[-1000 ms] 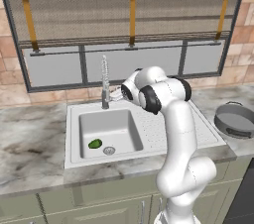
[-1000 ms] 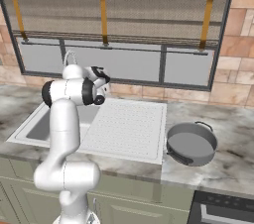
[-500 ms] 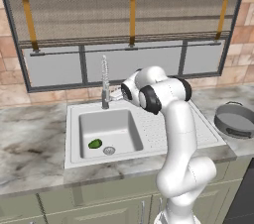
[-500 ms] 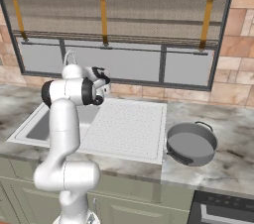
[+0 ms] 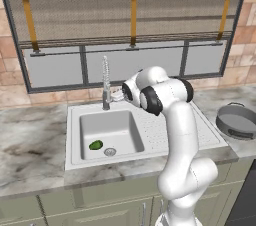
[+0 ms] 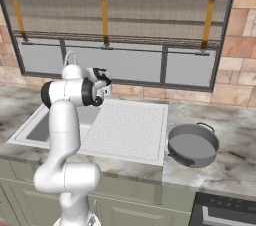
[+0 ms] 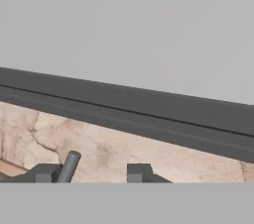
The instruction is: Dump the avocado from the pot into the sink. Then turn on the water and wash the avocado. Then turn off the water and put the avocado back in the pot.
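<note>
Avocado (image 5: 95, 145) lay on the floor of the sink (image 5: 75, 120), near the front left of the basin and just beside the round drain (image 5: 110, 152), apart from it. The pot (image 5: 237, 120) stood on the marble countertop (image 5: 30, 145) to the right of the ridged drainboard (image 5: 170, 127), well apart from the sink basin and upright; in the right base view the pot (image 6: 192, 144) showed a bare grey inside. The gripper (image 5: 116, 96) was raised behind the basin, close beside the faucet (image 5: 105, 82), pointing toward the window wall. In the hand view the gripper (image 7: 94, 172) had its two dark tips standing apart, and a thin grey lever (image 7: 69, 166) rose slanted just beside the left tip; whether that tip touched it could not be told. Nothing was pinched between the tips. Beyond them ran the dark window frame (image 7: 129, 111) above the stone wall (image 7: 109, 153).
</note>
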Motion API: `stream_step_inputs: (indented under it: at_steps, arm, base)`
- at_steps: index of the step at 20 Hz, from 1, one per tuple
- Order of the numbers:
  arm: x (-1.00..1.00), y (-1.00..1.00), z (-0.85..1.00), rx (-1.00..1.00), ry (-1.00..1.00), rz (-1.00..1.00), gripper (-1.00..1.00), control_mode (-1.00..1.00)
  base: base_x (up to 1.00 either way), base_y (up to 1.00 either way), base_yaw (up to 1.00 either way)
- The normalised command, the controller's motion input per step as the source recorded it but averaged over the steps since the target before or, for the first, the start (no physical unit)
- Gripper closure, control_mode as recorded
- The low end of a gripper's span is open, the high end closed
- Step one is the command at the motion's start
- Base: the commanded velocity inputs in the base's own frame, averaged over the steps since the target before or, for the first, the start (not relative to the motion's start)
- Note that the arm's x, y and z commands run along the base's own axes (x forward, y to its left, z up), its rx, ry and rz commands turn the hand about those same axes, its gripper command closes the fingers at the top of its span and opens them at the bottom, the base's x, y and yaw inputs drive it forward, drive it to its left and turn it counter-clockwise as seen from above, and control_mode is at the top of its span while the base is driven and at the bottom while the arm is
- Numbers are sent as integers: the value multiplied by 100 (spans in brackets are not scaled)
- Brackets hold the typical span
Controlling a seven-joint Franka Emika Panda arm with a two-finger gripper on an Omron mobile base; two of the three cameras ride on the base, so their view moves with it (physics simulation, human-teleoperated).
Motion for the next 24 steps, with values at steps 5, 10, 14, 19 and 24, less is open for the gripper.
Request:
stream_step_inputs:
  at_steps: [5,10,14,19,24]
  arm:
    - [0,-100,-12,0,4,-2,100,-100]
    - [0,-100,-15,1,5,-1,100,-100]
    - [0,-100,-19,3,7,0,100,-100]
    - [0,-100,-21,3,8,0,100,-100]
    - [0,-75,-8,4,4,0,-100,-100]
  base:
    - [0,0,0]
    - [0,0,0]
    - [0,0,0]
    - [0,0,0]
    - [0,0,0]
